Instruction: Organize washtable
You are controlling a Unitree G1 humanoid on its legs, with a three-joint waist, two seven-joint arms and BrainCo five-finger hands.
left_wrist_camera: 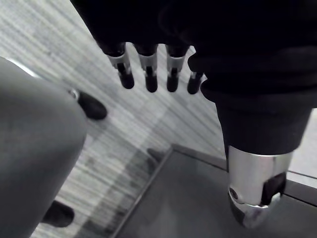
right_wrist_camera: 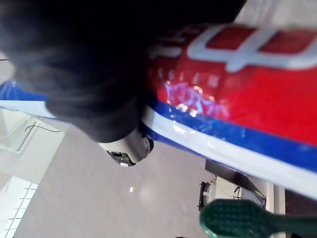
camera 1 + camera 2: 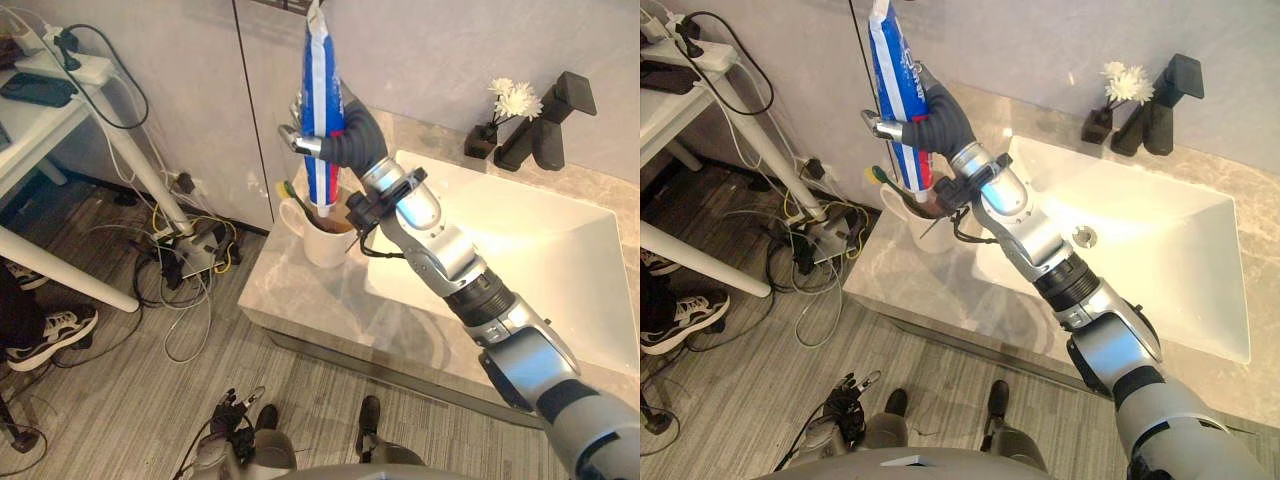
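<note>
Toothpaste going into the mug, tidying partly done.

The right hand (image 3: 350, 140) has its fingers curled round a red, white and blue toothpaste tube (image 3: 322, 70), holding it upright with its lower end at the mouth of the white mug (image 3: 318, 240). The mug stands on the surface (image 3: 290, 295) at the corner beside the sink basin (image 3: 560, 270). The tube does not yet rest on the mug's bottom. A green toothbrush (image 2: 237, 218) is already in the mug, and a small flower vase (image 3: 490, 135) sits by the black faucet (image 3: 550, 125). Likely left: lower, release, withdraw. The left hand (image 1: 148, 74) hangs over the floor, fingers relaxed and holding nothing.
</note>
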